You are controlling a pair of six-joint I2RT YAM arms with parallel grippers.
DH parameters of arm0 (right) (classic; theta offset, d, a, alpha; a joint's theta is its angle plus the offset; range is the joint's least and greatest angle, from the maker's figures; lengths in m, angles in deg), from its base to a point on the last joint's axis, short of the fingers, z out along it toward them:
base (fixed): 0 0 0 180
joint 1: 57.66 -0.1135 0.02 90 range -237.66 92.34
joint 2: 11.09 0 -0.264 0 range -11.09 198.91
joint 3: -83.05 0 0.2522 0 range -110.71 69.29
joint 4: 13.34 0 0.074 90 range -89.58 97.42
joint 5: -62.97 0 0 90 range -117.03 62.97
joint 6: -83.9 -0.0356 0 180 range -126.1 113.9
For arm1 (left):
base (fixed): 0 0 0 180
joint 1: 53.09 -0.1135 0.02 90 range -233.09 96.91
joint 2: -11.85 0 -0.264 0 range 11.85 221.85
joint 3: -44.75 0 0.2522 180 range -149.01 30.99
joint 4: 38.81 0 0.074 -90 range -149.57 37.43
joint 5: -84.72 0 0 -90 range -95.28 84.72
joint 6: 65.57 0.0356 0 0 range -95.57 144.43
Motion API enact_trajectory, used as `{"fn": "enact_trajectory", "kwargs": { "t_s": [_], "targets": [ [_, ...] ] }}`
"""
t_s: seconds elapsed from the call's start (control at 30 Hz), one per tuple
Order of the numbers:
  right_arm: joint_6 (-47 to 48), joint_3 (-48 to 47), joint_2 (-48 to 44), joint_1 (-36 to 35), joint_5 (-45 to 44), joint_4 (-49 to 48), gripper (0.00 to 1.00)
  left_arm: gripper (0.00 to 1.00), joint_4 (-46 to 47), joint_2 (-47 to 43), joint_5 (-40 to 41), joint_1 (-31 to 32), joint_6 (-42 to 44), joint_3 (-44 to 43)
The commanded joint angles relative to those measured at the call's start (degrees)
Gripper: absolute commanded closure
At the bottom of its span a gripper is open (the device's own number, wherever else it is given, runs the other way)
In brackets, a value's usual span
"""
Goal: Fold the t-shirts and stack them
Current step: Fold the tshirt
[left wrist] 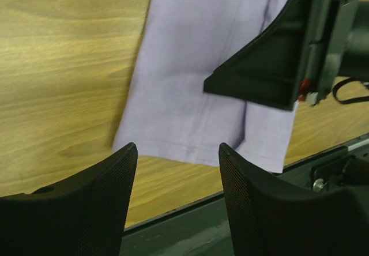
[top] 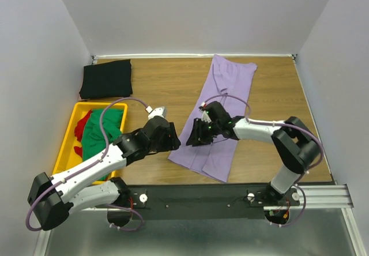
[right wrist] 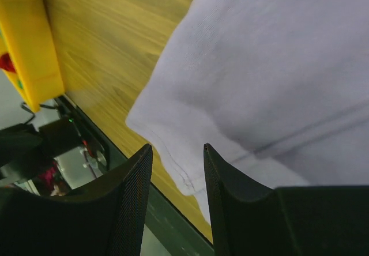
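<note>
A lavender t-shirt [top: 230,80] lies as a long folded strip across the middle of the table, its hem towards the near edge. My left gripper [top: 174,139] hangs open just left of the strip's near part; in the left wrist view the hem [left wrist: 190,66] lies ahead of the empty left gripper [left wrist: 177,147]. My right gripper [top: 197,136] stands open over the strip's left edge, with the cloth [right wrist: 271,66] under the right gripper [right wrist: 177,147] and nothing pinched. A black t-shirt [top: 106,78] lies folded at the back left. Green [top: 95,136] and red [top: 83,122] t-shirts sit crumpled in the crate.
The yellow crate [top: 68,135] stands at the left edge of the table, also in the right wrist view [right wrist: 34,37]. A metal rail [top: 230,195] with both arm bases runs along the near edge. The two grippers are close together, the right one's finger [left wrist: 271,66] showing in the left wrist view.
</note>
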Motion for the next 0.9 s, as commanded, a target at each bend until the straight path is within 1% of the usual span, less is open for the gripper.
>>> {"fn": "enact_trajectory", "kwargs": {
  "t_s": [0.0, 0.13, 0.23, 0.27, 0.4, 0.53, 0.57, 0.63, 0.67, 0.7, 0.73, 0.8, 0.87],
  "targets": [
    [-1.1, -3.1, 6.2, -4.0, -3.4, -0.2, 0.52, 0.33, -3.0, -0.2, 2.3, -0.2, -1.2, 1.1],
    [-1.9, -1.7, 8.9, -4.4, -3.8, 0.7, 0.52, 0.33, -3.0, -0.1, 1.1, -0.2, -0.9, 2.0],
    [-0.7, 0.2, 7.1, -4.4, -4.8, 5.3, 0.52, 0.34, -3.1, 0.9, -0.6, -0.2, 0.3, 1.8],
    [0.4, 0.6, 6.1, -4.3, -5.5, 8.8, 0.52, 0.33, -3.1, 1.6, -1.5, -0.2, 1.4, 1.8],
    [1.7, 5.3, -1.4, -4.4, -9.8, 15.7, 0.52, 0.32, -4.0, 3.3, -2.8, 0.1, 3.8, 0.9],
    [1.9, 6.5, -11.8, -4.4, -11.1, 18.9, 0.51, 0.32, -3.9, 5.0, -3.5, 1.1, 5.2, 0.6],
    [1.6, 6.1, -16.0, -4.4, -11.9, 20.9, 0.5, 0.32, -3.8, 5.8, -3.8, 2.0, 5.4, 0.6],
    [1.4, 3.8, -19.5, -4.4, -16.9, 24.9, 0.48, 0.32, -3.8, 6.7, -3.9, 3.1, 5.7, 0.4],
    [1.3, 2.9, -20.4, -4.3, -19.2, 30.7, 0.47, 0.32, -3.8, 7.6, -3.9, 3.4, 5.4, 0.3],
    [1.1, 2.1, -21.9, -4.4, -24.3, 33.9, 0.46, 0.32, -3.8, 8.1, -3.9, 4.0, 5.1, 0.3],
    [0.3, 1.3, -22.4, -4.4, -27.4, 40.4, 0.45, 0.32, -3.8, 9.0, -4.1, 4.2, 4.5, 0.3],
    [-1.1, 1.4, -23.2, -4.5, -33.5, 45.7, 0.45, 0.32, -3.6, 10.0, -4.0, 4.4, 4.2, -0.2],
    [-3.9, 3.0, -24.6, -4.4, -35.1, 50.4, 0.45, 0.32, -3.3, 11.5, -3.9, 4.5, 4.3, -0.7]
  ]
}}
